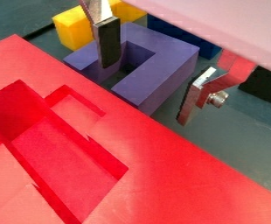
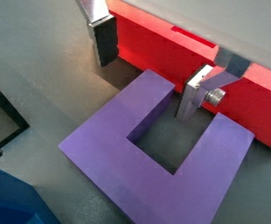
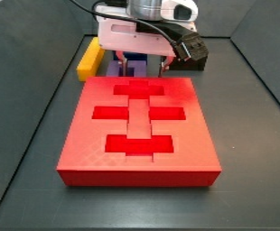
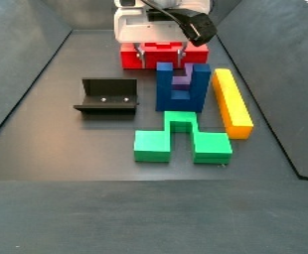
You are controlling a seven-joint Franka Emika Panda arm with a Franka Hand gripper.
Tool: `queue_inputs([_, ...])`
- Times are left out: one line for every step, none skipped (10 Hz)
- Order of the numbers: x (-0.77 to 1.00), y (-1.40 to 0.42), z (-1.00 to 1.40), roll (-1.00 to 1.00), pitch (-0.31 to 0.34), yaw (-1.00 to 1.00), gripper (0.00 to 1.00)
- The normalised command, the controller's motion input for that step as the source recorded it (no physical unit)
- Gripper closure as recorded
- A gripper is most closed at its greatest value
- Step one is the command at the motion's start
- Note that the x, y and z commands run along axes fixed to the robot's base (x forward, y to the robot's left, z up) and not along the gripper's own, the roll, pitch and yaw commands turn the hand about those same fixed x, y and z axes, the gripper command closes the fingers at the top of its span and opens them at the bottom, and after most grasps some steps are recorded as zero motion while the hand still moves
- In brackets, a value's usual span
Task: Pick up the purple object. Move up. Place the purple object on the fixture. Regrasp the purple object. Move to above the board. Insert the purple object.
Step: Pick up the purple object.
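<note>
My gripper point(image 2: 149, 70) is hanging wide open over the purple block point(image 2: 162, 153). One finger point(image 1: 108, 44) is sitting in its notch, beside the red board point(image 1: 162, 175)

No text, label, brand, number or sign can be read on anything in these views: the gripper point(image 2: 149, 68), the purple object point(image 2: 162, 149), the board point(image 3: 140, 126) and the fixture point(image 4: 105, 97) all show plain surfaces
</note>
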Motion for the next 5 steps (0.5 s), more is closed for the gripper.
queue_inputs([0.00, 0.00, -0.24, 0.00, -0.007, 0.09, 0.00])
queue_inputs([-0.01, -0.03, -0.21, 0.00, -0.010, 0.05, 0.00])
queue_inputs([-0.03, -0.04, -0.16, 0.00, -0.007, 0.03, 0.00])
queue_inputs([0.00, -0.07, -0.09, 0.00, 0.000, 0.03, 0.00])
queue_inputs([-0.04, -0.15, -0.06, 0.04, -0.003, 0.04, 0.00])
